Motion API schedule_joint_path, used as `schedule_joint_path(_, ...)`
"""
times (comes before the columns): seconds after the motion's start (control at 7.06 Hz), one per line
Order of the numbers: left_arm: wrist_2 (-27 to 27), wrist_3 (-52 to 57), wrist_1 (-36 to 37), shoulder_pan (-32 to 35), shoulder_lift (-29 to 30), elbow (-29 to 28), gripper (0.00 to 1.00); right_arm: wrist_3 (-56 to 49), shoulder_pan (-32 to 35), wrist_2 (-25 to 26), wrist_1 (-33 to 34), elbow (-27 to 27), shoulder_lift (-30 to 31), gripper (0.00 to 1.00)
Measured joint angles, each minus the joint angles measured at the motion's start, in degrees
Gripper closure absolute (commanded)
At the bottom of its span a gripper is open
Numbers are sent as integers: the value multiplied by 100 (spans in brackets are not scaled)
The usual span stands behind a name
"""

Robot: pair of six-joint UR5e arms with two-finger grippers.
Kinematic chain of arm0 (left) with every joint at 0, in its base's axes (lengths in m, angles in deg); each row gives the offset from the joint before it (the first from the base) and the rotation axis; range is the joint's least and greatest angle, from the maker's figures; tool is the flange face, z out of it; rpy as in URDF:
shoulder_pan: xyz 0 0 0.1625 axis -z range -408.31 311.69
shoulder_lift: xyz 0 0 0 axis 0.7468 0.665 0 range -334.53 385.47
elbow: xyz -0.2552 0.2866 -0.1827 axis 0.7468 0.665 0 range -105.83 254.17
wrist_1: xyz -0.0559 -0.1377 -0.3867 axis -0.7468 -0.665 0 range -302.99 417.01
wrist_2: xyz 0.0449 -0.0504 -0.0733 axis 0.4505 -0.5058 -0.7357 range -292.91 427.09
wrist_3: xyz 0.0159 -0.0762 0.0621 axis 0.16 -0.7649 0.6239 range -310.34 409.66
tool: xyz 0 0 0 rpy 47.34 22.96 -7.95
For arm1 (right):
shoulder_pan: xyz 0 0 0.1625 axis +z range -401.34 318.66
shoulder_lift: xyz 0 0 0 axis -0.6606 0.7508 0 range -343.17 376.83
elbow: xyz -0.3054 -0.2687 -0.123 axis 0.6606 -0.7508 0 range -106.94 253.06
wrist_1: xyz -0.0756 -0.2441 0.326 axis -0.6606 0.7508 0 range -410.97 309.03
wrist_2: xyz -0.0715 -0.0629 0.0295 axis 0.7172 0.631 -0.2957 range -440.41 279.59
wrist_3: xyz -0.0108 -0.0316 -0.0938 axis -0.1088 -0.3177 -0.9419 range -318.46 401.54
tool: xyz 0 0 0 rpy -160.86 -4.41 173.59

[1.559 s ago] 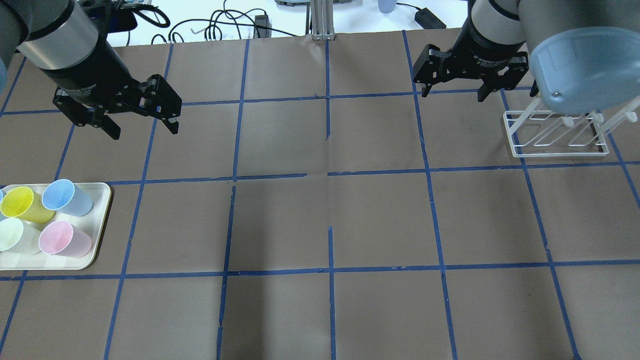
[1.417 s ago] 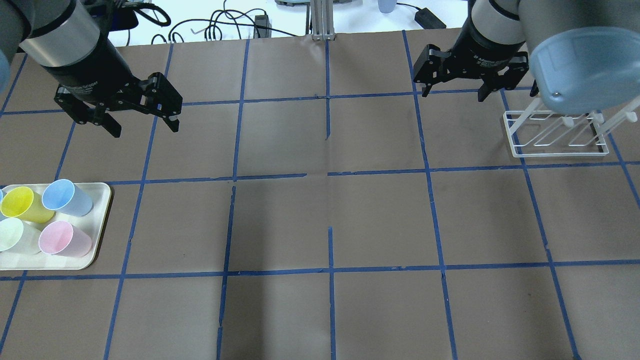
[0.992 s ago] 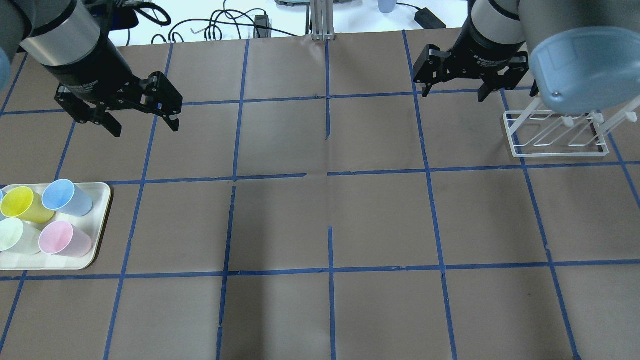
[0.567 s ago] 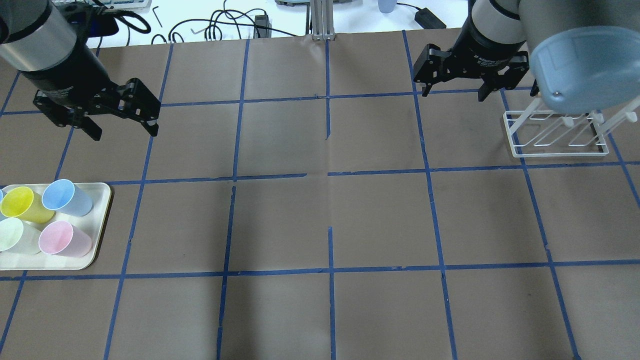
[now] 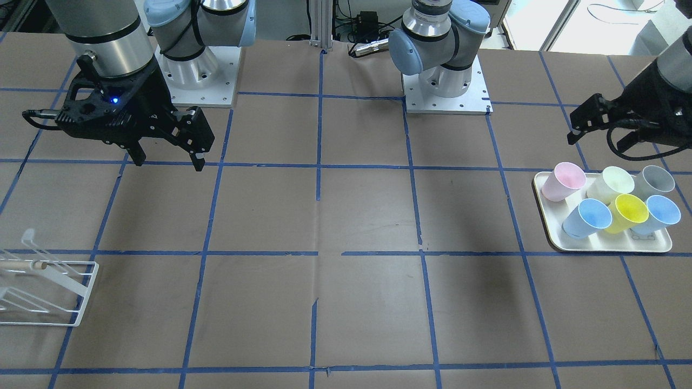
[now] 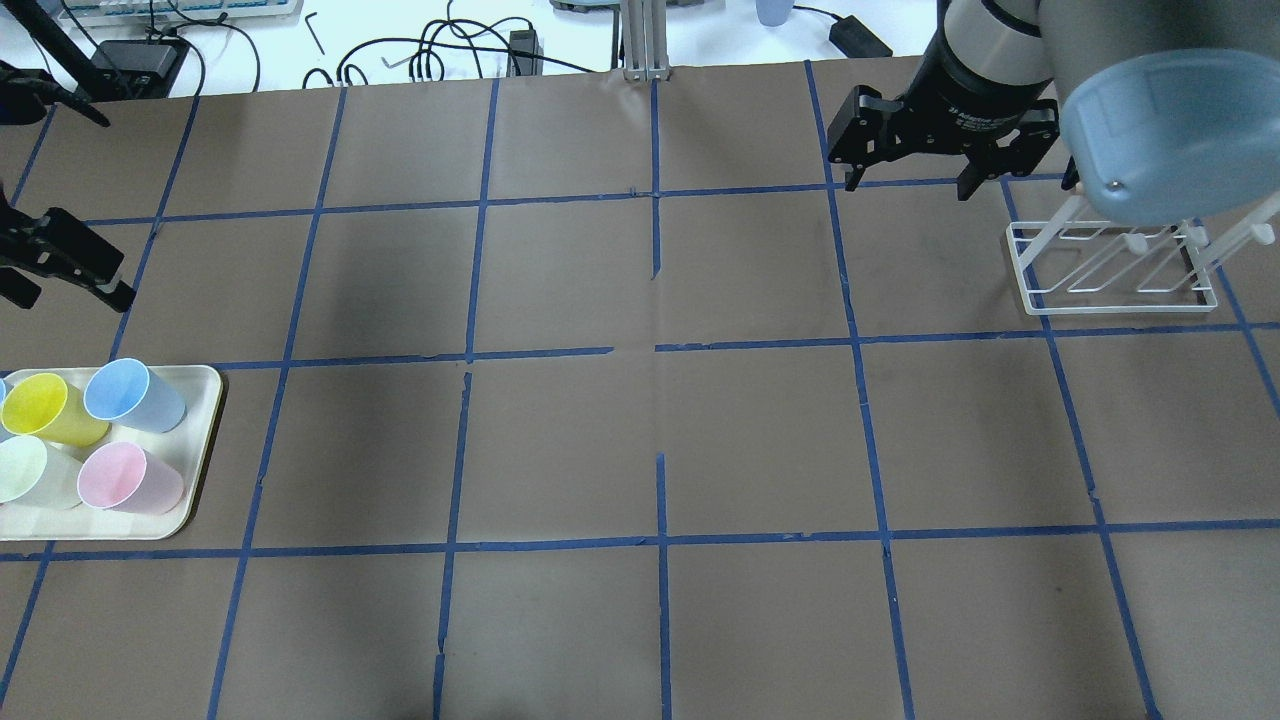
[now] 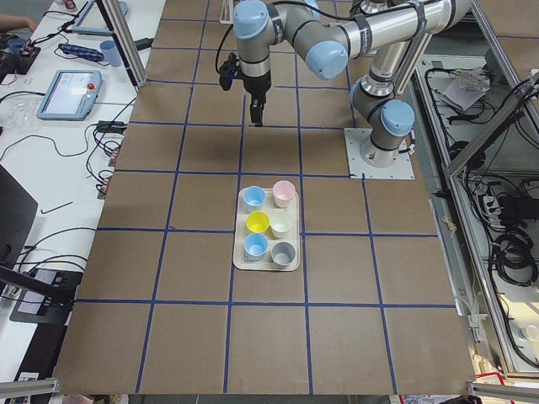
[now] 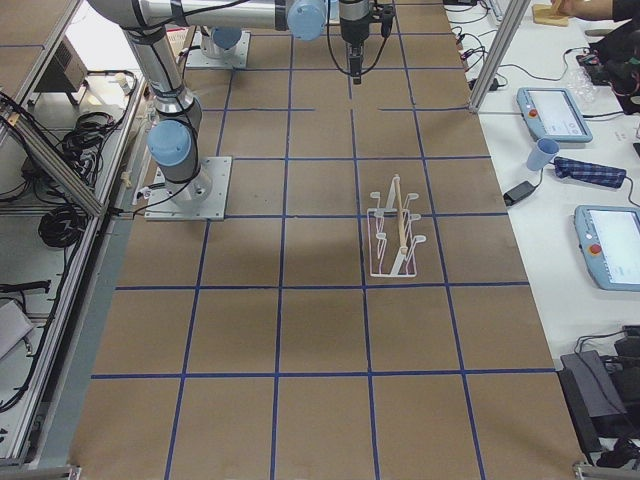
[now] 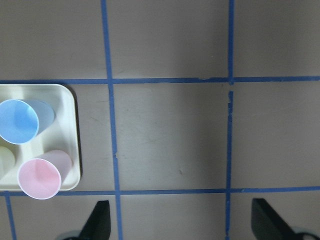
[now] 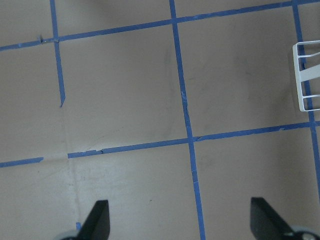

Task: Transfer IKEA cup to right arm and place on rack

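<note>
status: by my read you're at the very start. No cup lifted, nothing handed over, nothing racked.
cup: small pale blue plastic tapered tumbler (image 6: 130, 393) stands upright at the far right corner of the cream plastic tray (image 6: 200, 440), at the left end of the brown-papered table (image 6: 660, 440). It sits just beside the yellow plastic cup (image 6: 45, 408) and the pink plastic cup (image 6: 115, 478). A second pale blue tumbler (image 5: 657, 212) is on the same tray; I can't tell which one you mean to take.
left: black two-finger left tool (image 5: 597, 138), jaws wide apart, holding nothing. It hangs above the table near the tray, apart from the cups.
rack: low white wire rack with a light wooden rod (image 6: 1110, 280) at the far right; no cup on it in the right-side view.
right: black two-finger right tool (image 6: 905, 183), jaws wide apart, holding nothing. It hangs above the table, just left of the rack.
left to do: all of it. Grasp with the left, pass to the right, set on the rack.
</note>
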State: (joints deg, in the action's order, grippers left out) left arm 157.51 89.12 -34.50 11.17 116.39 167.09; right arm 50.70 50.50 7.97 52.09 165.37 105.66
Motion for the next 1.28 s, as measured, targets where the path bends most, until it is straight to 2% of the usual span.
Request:
schedule_joint_path(0.43,7,1472,1347,-866,912,338,0,-1,0,8,3,-6,2,0)
schedule_joint_path(0.71,7,2227,2249,-1115,1415,593,0,5,0,15,4,-3,2,0)
schedule_joint_path(0.99,-8,2450,2994,-1228,1772,769,0,6,1,21,4,0,3,0)
schedule_joint_path(1.28,-36,2499,3300,-1271,1936,874,5,6,3,22,4,3,3,0)
